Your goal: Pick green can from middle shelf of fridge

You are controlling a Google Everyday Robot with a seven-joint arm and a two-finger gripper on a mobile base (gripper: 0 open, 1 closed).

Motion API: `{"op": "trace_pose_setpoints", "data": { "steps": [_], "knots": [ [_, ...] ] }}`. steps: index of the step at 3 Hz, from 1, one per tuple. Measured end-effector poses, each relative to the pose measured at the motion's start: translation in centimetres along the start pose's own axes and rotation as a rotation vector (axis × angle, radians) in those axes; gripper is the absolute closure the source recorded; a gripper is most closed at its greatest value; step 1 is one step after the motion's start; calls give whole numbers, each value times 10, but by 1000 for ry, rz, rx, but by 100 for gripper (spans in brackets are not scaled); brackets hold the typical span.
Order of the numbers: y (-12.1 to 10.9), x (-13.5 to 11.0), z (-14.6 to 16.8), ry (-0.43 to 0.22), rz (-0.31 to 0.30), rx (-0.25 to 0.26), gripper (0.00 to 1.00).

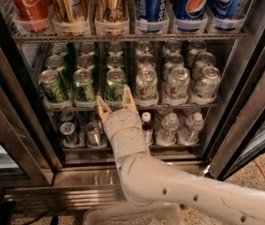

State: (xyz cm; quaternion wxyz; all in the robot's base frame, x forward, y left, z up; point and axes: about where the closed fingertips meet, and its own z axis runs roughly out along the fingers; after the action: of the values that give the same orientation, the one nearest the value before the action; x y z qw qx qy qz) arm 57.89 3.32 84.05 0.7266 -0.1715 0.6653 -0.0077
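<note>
- The green can (115, 84), shiny with dark lettering and a silver top, stands upright at the front of the middle shelf (183, 106).
- The gripper (116, 103) sits just before its base, jaws open.
- The fridge (244, 78) door is open.

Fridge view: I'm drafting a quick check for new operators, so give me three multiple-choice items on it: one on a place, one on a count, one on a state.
1. Where is the gripper?
A. up by the blue cans
B. at the front edge of the middle shelf, just below a front green can
C. down on the floor

2. How many lanes of green cans does the middle shelf hold?
A. one
B. three
C. six

3. The gripper is:
A. open, holding nothing
B. shut on a can
C. shut on a bottle

Key: B, its fingers rise at the shelf edge under that can; B, three green rows sit left of the whitish cans; A, its fingers stand spread, gripping nothing.
</note>
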Motion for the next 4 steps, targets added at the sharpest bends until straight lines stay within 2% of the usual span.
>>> {"op": "trace_pose_setpoints", "data": {
  "steps": [4],
  "knots": [
    [-7, 8, 15, 15, -54, 60, 32]
  ]
}}
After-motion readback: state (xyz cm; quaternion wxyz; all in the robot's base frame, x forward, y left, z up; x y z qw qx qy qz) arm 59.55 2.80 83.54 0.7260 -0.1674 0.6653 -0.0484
